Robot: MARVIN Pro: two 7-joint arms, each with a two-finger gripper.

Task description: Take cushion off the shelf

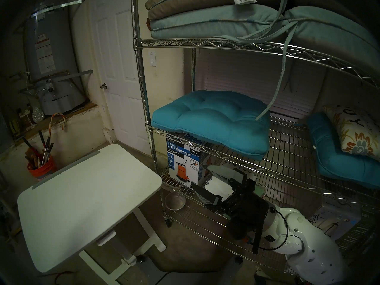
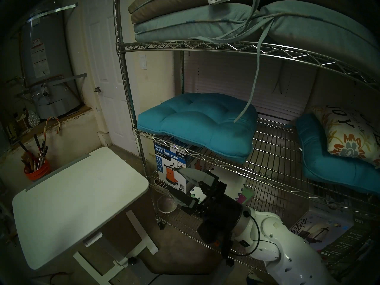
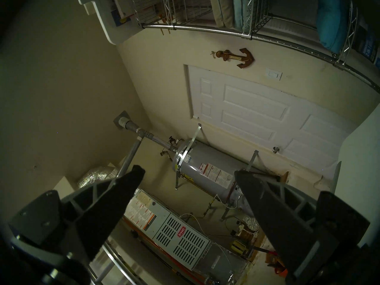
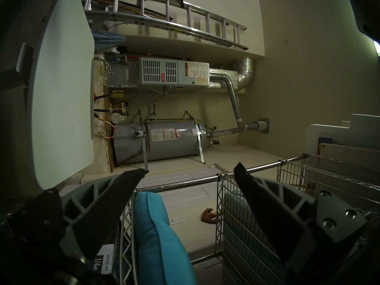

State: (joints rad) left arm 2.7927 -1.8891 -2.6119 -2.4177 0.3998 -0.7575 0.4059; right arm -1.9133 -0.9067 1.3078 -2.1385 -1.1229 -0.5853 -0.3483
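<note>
- While the cushion is lying flat on the shelf's middle tier, the right claw is hovering released at its six o'clock, apparently clear of it.
- Left claw is gaping empty, facing the water heater.

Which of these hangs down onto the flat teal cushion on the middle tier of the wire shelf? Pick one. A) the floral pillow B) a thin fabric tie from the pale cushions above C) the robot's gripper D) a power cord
B: a thin tie from the pale cushions on the tier above hangs down, its end reaching the cushion; the floral pillow lies apart, and the right gripper is below that tier of the shelf.
</note>
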